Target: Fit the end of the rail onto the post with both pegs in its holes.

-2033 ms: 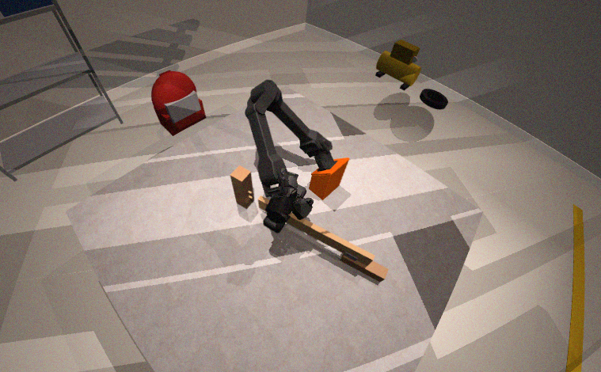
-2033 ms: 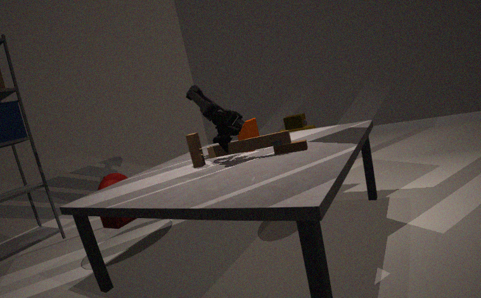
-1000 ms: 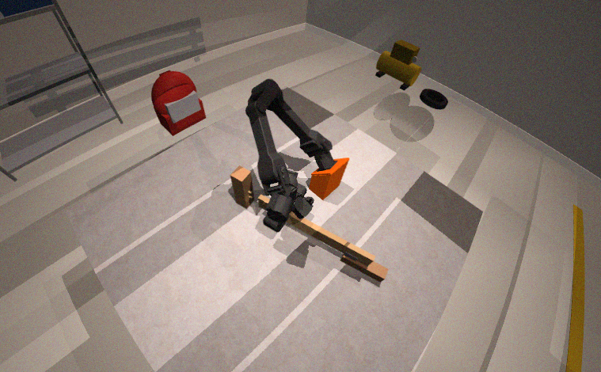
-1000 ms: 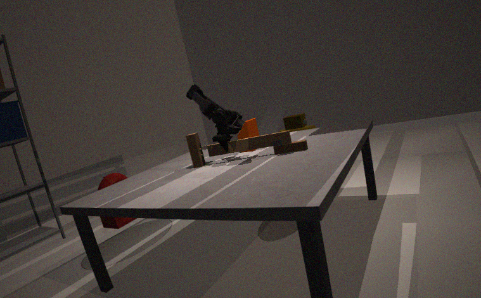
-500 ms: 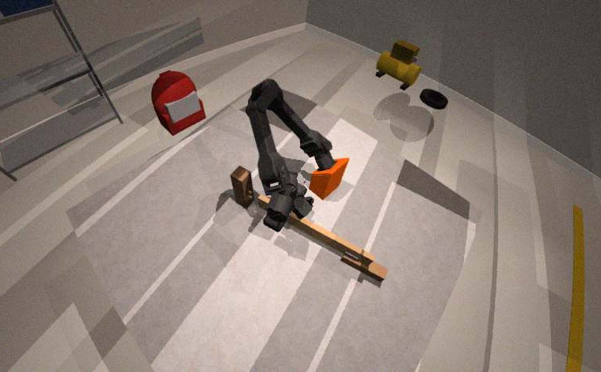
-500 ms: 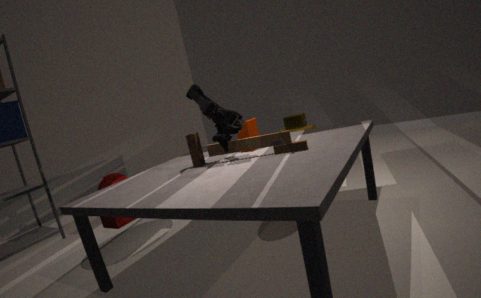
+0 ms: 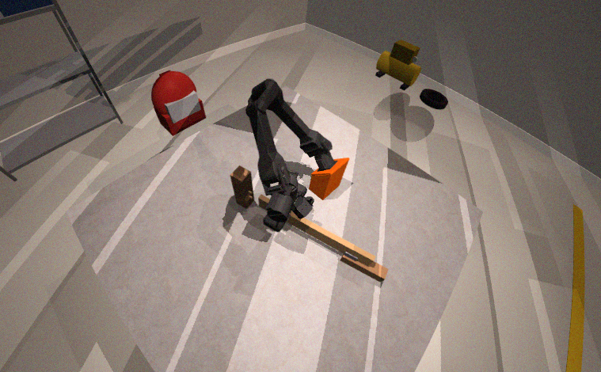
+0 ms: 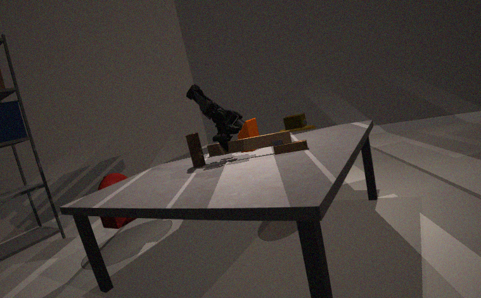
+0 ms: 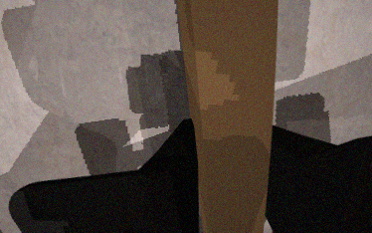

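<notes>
The long wooden rail (image 7: 330,237) (image 8: 271,139) (image 9: 236,100) runs from near the post to the low footboard block (image 7: 379,274) (image 8: 291,147), where its far end sits at the small grey bracket (image 7: 350,255) (image 8: 277,142). The short post (image 7: 242,187) (image 8: 195,151) stands upright; its pegs (image 7: 250,194) point toward the rail. A gap separates the rail's near end from the post. My gripper (image 7: 289,214) (image 8: 224,146) (image 9: 210,124) is shut on the rail close to that near end. The holes are hidden. I cannot tell whether the near end clears the table.
The orange wedge-shaped block (image 7: 328,180) (image 8: 248,129) stands at the arm's base, behind the rail. The table (image 8: 182,192) bears striped light and shadows. A red backpack (image 7: 175,99), a yellow compressor (image 7: 398,66) and a shelf rack (image 8: 37,155) are off the table.
</notes>
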Controlling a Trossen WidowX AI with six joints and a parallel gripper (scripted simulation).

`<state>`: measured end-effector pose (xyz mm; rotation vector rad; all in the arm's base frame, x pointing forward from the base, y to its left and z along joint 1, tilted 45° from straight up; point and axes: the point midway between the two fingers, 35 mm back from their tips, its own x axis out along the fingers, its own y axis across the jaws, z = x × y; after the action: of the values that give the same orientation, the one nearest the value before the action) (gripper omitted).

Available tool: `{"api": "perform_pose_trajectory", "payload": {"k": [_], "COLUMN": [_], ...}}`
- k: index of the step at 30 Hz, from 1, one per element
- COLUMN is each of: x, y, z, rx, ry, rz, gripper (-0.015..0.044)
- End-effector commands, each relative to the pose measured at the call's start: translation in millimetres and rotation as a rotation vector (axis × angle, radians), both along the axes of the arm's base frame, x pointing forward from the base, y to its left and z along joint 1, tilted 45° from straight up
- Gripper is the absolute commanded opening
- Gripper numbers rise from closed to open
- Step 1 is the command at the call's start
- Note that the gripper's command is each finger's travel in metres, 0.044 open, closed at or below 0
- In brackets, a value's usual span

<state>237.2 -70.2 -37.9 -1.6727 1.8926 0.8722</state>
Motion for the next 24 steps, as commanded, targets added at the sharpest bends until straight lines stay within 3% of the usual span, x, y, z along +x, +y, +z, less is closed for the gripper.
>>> {"api": "perform_pose_trajectory", "payload": {"k": [1, 24], "x": [0.3, 0.4], "y": [2.3, -3.0], "z": [0.3, 2.8], "rx": [0.007, 0.006], "ry": [0.000, 0.000], "rz": [0.001, 0.001], "gripper": [0.0000, 0.0000]}}
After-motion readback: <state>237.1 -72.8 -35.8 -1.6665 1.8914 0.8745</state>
